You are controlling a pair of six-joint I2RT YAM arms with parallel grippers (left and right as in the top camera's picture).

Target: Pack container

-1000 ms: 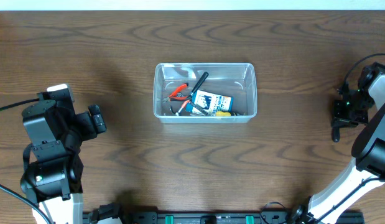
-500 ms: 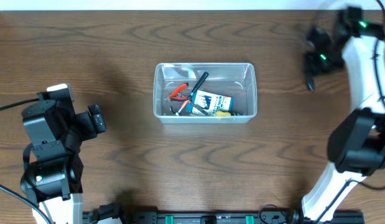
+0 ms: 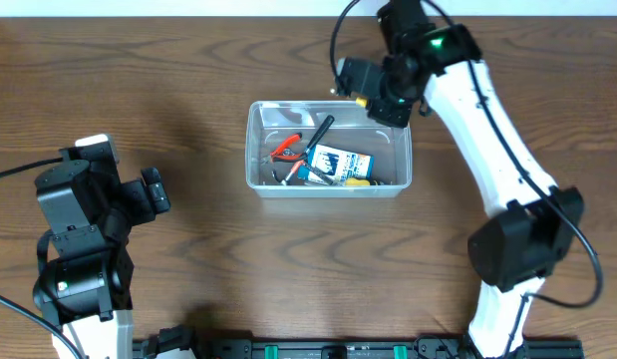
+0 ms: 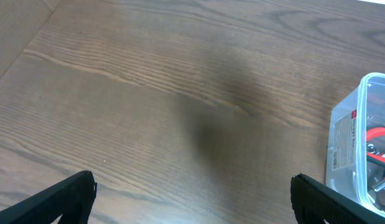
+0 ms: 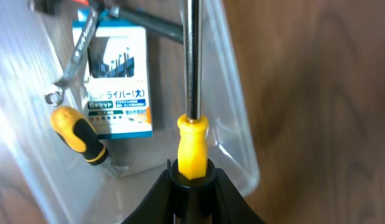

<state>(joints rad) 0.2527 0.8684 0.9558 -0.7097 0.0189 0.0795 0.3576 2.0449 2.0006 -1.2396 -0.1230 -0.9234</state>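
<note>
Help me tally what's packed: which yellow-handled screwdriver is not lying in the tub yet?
The yellow-and-black-handled screwdriver clamped in the right gripper, its shaft over the container. The other yellow-and-black-handled screwdriver lies loose inside beside the blue-and-white box.

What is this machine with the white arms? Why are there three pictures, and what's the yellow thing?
It is a robot with two arms at a wooden table. Each arm ends in a gripper with two fingers, like a pinching hand. One picture comes from a camera high above, looking straight down. The other two come from little cameras on the wrists, so each shows its own arm's fingers. In the middle stands a clear plastic container with tools inside: red-handled pliers, a blue-and-white box and a small yellow-and-black screwdriver. The right gripper is at the container's far edge, pinching a yellow-handled screwdriver whose metal shaft reaches out over the container. The left gripper sits off to the side, open and holding nothing.
</note>
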